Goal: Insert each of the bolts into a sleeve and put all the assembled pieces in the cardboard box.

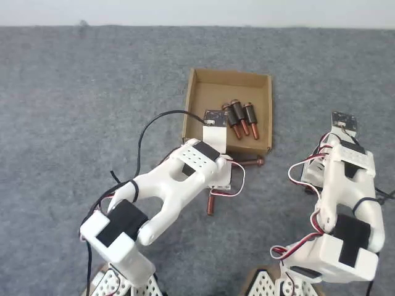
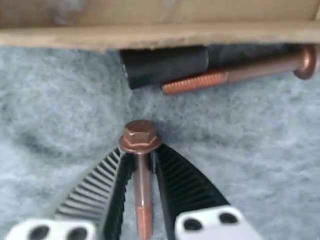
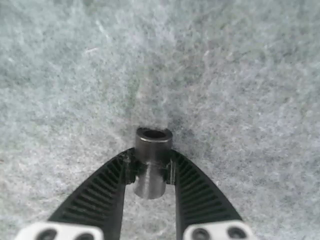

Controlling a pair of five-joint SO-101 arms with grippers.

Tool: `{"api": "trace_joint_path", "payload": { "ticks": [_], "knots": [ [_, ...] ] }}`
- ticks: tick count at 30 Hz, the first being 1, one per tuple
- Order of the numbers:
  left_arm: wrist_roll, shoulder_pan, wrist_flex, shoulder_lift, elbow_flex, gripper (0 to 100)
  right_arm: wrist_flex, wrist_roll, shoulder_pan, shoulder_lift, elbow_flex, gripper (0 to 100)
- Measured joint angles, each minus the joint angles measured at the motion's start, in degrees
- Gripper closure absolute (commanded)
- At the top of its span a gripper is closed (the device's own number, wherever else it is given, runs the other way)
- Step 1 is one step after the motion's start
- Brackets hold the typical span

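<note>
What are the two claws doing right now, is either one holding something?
Left gripper: closed on a bolt, gripped just below its head.
Right gripper: closed on a sleeve.

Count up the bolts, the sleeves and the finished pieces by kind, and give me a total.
Assembled pieces in the cardboard box: 3
Loose bolts: 2, one beside the box, one bolt in the left claw
Loose sleeves: 2, one beside the box, one sleeve in the right claw
Total: 7
</note>
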Motion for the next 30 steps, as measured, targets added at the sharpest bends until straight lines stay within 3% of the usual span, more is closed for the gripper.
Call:
{"api": "trace_joint_path", "payload": {
  "ticks": [9,16,23,30],
  "knots": [
    [-11.34,-2.46,4.57,-10.46,4.04,99,0.00,0.00,0.00,0.00,0.00,96.8],
    [-11.78,-14.68,-4.75,-18.46,10.81,99,0.00,0.00,0.00,0.00,0.00,96.8],
    [-12.13,-25.58,-6.59,-19.78,16.70,99,0.18,0.00,0.00,0.00,0.00,96.8],
    [-15.82,-37.63,-11.43,-19.78,23.30,99,8.53,0.00,0.00,0.09,-6.15,96.8]
  ]
}}
